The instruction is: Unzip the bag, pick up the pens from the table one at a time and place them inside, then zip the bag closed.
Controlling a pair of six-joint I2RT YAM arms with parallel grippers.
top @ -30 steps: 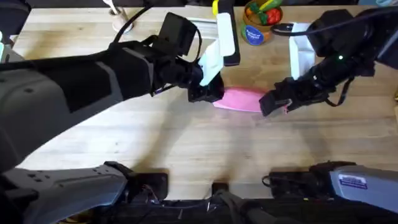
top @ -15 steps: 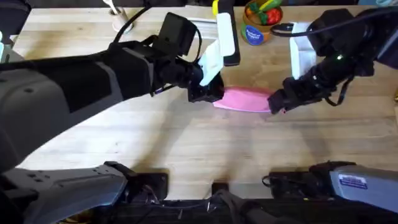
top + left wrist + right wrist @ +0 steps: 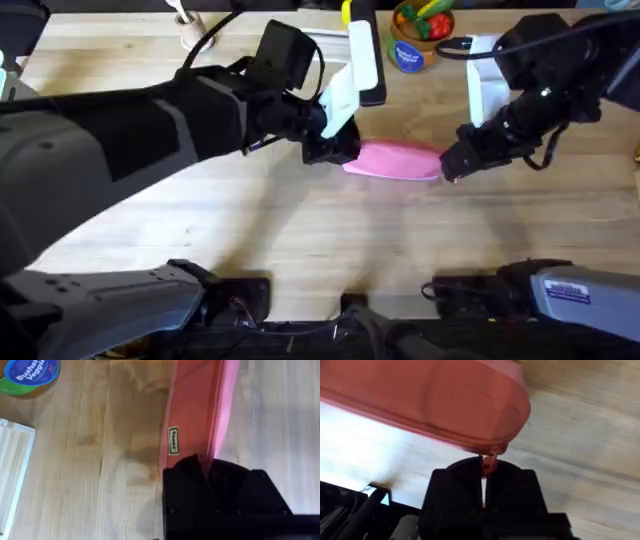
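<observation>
The right gripper (image 3: 483,485), jaws pinching the zipper pull (image 3: 487,462), has just closed at the bag (image 3: 392,159) tip (left gripper (image 3: 207,477) jaws pinch the other end).

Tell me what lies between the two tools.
The pink bag, seen overhead: the left tool grips one end, the right tool pinches the zipper pull at the other.

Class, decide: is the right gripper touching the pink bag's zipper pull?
Touching. In the right wrist view, the right gripper is shut on the zipper pull at the end of the bag.
</observation>
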